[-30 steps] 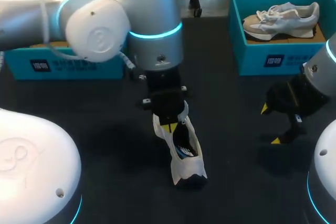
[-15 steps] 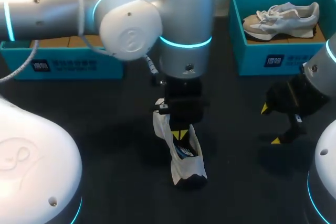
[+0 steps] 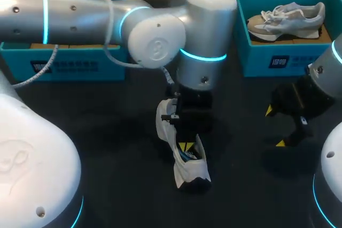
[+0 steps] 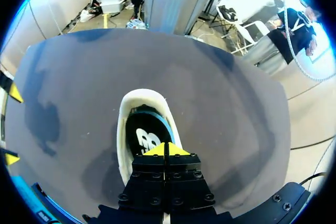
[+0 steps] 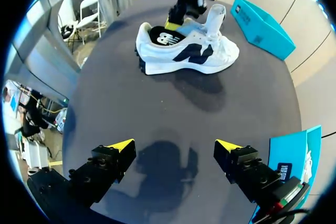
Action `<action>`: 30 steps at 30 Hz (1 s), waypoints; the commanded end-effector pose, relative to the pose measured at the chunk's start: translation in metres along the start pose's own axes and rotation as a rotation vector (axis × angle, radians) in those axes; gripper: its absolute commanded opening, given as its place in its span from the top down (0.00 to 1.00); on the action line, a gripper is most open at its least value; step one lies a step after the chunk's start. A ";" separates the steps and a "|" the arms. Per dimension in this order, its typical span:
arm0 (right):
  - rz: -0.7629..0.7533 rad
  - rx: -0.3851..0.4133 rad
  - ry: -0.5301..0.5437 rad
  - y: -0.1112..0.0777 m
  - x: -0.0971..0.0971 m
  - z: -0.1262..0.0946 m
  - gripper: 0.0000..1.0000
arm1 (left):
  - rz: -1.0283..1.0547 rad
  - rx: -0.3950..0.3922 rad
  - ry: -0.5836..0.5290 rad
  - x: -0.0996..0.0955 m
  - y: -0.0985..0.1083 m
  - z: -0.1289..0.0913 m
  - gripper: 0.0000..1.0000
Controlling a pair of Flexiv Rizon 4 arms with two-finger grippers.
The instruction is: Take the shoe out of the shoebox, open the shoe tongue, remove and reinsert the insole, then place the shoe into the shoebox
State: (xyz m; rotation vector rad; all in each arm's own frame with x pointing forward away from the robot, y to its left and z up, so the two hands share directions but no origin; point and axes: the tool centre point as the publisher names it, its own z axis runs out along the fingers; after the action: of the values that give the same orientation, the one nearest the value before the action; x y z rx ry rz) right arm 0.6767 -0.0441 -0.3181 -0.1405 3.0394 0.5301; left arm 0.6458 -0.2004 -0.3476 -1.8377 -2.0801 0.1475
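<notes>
Left gripper [image 3: 186,147] has moved down at the white lace-up sneaker [image 3: 187,172], which lies mid-table.
Head: black matte table [image 3: 107,132]; teal cardboard shoebox [image 3: 256,62] at 1 o'clock. Left wrist: yellow tips pressed together above the black insole [image 4: 142,137]. Right wrist: right gripper [image 5: 173,148] spread wide, empty.

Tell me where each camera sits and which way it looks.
Head view: above and behind, looking down on the table; left arm and right arm show.
Left wrist view: on the left arm, looking down past the shut left gripper into the white shoe.
Right wrist view: on the right arm, facing the shoe across the table; open right gripper shows.
Both wrist views share the shoe.
</notes>
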 end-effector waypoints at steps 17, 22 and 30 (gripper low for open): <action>0.000 0.002 -0.003 0.000 0.002 0.000 0.00 | 0.033 -0.019 -0.018 0.012 -0.008 0.001 1.00; 0.000 0.002 -0.003 0.000 0.002 0.000 0.00 | 0.033 -0.016 0.007 0.010 -0.003 0.010 1.00; 0.000 0.002 -0.003 0.000 0.002 0.000 0.00 | 0.029 -0.022 0.033 0.003 0.002 0.021 1.00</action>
State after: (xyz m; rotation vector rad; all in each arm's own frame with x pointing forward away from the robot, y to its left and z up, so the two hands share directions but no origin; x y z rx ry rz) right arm 0.6763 -0.0444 -0.3179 -0.1393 3.0389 0.5299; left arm 0.6399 -0.1877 -0.3587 -1.8764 -2.0477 0.1158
